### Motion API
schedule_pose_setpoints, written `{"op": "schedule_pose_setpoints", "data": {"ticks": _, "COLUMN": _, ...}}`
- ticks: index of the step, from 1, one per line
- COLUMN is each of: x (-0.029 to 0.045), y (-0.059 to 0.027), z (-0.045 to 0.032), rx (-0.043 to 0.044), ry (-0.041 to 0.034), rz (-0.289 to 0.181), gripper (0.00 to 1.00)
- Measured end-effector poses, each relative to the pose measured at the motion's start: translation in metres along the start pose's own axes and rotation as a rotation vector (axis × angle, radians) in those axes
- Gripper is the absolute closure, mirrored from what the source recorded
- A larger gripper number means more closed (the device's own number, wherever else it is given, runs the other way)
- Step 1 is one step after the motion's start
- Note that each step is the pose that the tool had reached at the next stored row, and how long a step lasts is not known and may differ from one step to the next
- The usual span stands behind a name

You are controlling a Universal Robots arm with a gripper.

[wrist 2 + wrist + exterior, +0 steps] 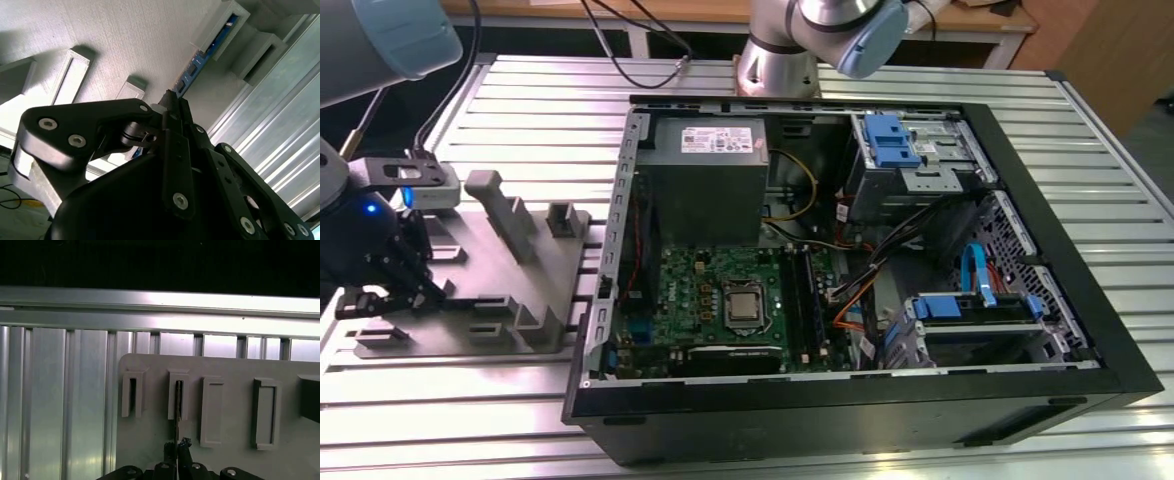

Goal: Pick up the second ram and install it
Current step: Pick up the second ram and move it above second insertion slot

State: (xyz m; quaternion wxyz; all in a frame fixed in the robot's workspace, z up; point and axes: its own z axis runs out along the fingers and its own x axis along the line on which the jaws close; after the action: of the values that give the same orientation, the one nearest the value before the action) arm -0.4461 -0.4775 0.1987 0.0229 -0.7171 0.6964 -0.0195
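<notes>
The second ram is a thin stick seen edge-on, standing on edge in the grey moulded tray, with its far end inside a raised slot holder. In the first wrist view the second ram runs from a tray slot to my fingertips. My gripper has its black fingers shut on the stick's upper edge, as the gripper also shows from the other wrist camera. The exterior view places the gripper low over the tray at that view's left. The green motherboard lies in the open case.
The open black computer case fills the exterior view's right, with a power supply, cables and blue drive brackets inside. Raised posts stand on the tray near my gripper. Everything rests on a slatted aluminium table.
</notes>
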Motion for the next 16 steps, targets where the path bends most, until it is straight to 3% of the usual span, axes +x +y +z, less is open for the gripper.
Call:
{"op": "schedule_pose_setpoints", "data": {"ticks": 3, "x": 0.0003, "y": -0.0018, "z": 0.0004, "rx": -0.0207, "ry": -0.0006, "rz": 0.0, "gripper": 0.85}}
{"op": "schedule_pose_setpoints", "data": {"ticks": 5, "x": 0.0004, "y": -0.0023, "z": 0.0005, "rx": -0.0281, "ry": -0.0008, "rz": 0.0, "gripper": 0.85}}
{"op": "schedule_pose_setpoints", "data": {"ticks": 16, "x": 0.0004, "y": -0.0024, "z": 0.0004, "rx": -0.0286, "ry": -0.0008, "rz": 0.0, "gripper": 0.88}}
